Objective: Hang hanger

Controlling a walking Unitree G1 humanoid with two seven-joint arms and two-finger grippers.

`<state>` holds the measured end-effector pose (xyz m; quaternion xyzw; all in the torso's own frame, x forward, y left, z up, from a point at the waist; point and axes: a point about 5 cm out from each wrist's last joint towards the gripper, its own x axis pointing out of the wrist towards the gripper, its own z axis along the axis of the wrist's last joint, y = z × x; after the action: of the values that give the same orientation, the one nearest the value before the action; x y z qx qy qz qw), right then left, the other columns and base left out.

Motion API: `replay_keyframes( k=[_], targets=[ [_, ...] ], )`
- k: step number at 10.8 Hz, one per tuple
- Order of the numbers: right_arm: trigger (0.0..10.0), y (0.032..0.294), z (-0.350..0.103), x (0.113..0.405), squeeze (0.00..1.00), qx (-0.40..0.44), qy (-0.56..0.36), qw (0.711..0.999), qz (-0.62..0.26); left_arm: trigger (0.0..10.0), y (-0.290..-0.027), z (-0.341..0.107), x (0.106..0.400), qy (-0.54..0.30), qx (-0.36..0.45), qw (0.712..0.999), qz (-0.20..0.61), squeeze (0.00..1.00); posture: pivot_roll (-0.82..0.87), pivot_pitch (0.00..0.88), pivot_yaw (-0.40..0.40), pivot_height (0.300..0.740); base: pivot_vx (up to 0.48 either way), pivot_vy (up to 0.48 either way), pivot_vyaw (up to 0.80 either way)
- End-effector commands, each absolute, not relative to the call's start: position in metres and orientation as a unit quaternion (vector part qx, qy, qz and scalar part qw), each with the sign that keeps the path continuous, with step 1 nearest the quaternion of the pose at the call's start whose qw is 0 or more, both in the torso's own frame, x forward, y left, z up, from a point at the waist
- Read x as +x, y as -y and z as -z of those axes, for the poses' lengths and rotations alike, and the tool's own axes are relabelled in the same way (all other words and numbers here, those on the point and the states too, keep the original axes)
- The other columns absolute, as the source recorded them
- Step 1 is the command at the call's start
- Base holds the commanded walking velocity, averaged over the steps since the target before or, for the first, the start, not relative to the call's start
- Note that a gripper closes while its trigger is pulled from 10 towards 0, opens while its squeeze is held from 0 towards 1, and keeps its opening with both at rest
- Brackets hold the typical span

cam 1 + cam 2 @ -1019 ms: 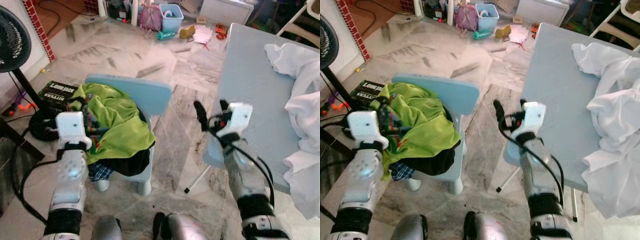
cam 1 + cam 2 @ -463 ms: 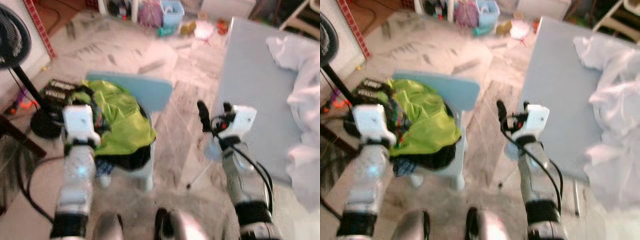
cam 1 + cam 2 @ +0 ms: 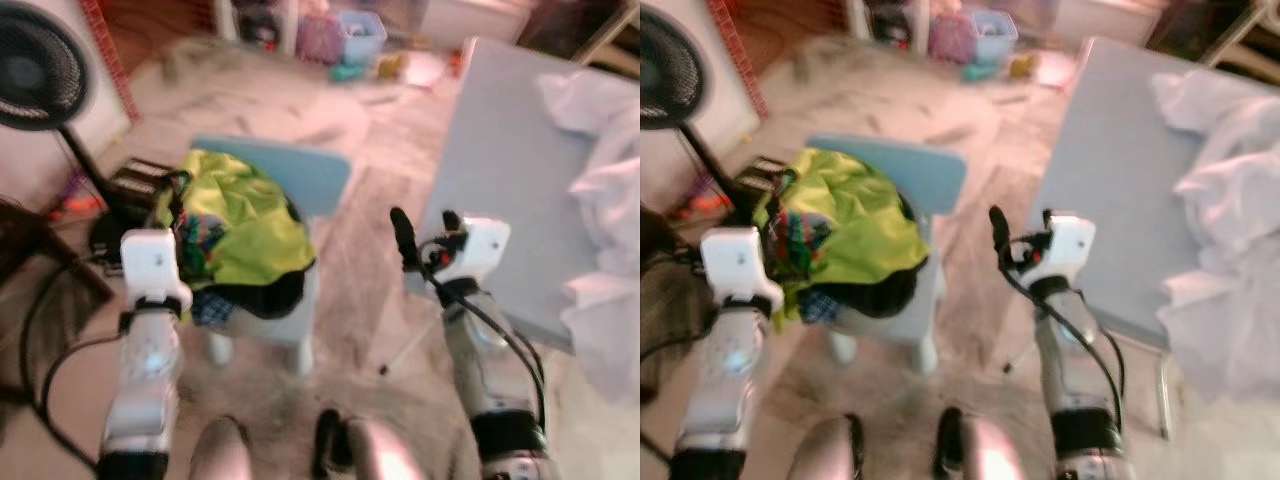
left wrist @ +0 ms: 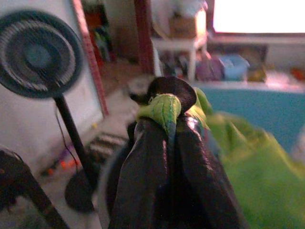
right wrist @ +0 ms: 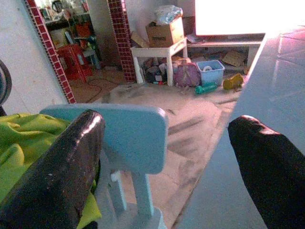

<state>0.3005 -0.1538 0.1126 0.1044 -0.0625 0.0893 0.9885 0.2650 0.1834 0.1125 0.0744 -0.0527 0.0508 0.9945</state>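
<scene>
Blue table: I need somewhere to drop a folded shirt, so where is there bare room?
The blue table is bare on the side nearest the blue chair; white laundry crowds its far side. The chair seat is heaped with green clothes.

Both my arms are raised in front of me, forearms angled up and forward. My left gripper [image 4: 167, 143] has its two fingers [image 4: 143, 171] pressed together, with a fold of green cloth [image 4: 164, 109] pinched at the tips. My right gripper [image 3: 422, 230] sits at about the same height, its fingers [image 5: 66, 167] spread wide apart with nothing between them.
</scene>
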Motion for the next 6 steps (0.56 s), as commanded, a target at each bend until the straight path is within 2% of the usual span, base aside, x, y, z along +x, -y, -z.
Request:
replay_keyframes(
  k=[1, 2, 6],
  targets=[
    [10.0, 0.1523, -0.1064, 0.2980, 0.00, 0.107, 0.046, 0.989, -0.088, 10.0, -0.1849, -0.1111, 0.2592, 0.045, 0.078, 0.995, -0.050, 0.00, 0.14, 0.204, -0.094, 0.740, 0.000, 0.000, 0.00],
    [10.0, 0.1522, -0.1050, 0.2967, 0.00, 0.107, 0.042, 0.989, -0.088, 10.0, -0.1844, -0.1082, 0.2551, 0.037, 0.079, 0.995, -0.048, 0.00, 0.15, 0.217, -0.100, 0.740, 0.000, 0.000, 0.00],
    [10.0, 0.1548, -0.1028, 0.2946, 0.00, 0.100, 0.033, 0.990, -0.090, 10.0, -0.1801, -0.1041, 0.2500, 0.024, 0.070, 0.996, -0.050, 0.00, 0.13, 0.225, -0.117, 0.740, -0.264, 0.000, 0.00]
  ],
)
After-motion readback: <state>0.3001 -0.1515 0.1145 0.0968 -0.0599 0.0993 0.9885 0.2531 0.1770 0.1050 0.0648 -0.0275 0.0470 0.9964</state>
